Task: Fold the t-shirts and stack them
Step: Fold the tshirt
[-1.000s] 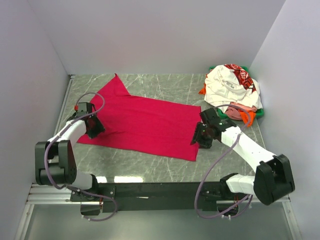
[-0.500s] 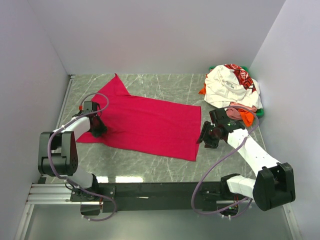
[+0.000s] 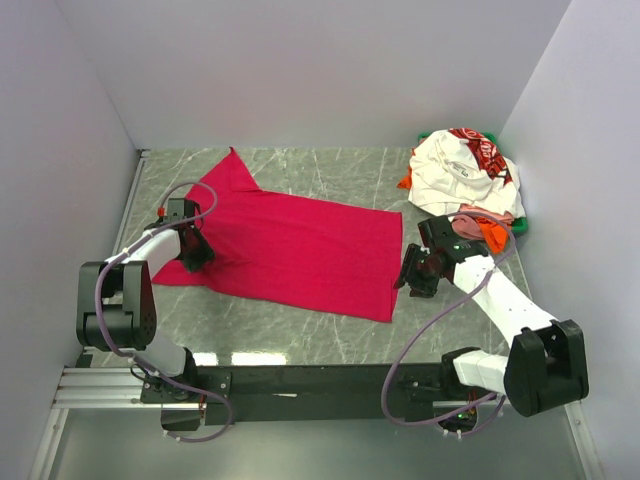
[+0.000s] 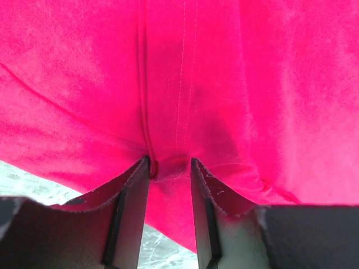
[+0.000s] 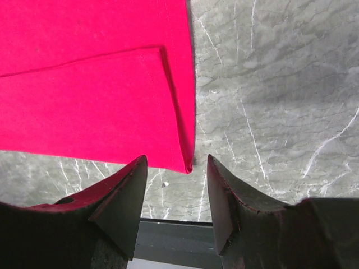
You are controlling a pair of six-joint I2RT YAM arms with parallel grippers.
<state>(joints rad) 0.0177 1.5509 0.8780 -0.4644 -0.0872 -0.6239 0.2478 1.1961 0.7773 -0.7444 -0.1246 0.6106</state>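
A crimson red t-shirt [image 3: 290, 245] lies spread flat across the marble table, one sleeve pointing to the far left. My left gripper [image 3: 195, 255] presses down on its left edge. In the left wrist view its jaws [image 4: 170, 165] stand partly apart with a small ridge of the red cloth [image 4: 224, 84] and a seam bunched between the tips. My right gripper [image 3: 408, 278] is open just off the shirt's near right corner [image 5: 188, 165], with that corner showing between its fingers. A white t-shirt with red-and-black print [image 3: 455, 170] tops a heap at the back right.
The heap also shows orange [image 3: 492, 236] and pink [image 3: 478, 214] cloth over a green edge [image 3: 521, 228], close behind my right arm. White walls close in the table [image 5: 269, 84] on three sides. A dark rail runs along the near edge [image 3: 300, 378].
My right gripper has backed off to the right, away from the red shirt's edge. My left gripper has shifted slightly along the left edge and its jaws have narrowed a little.
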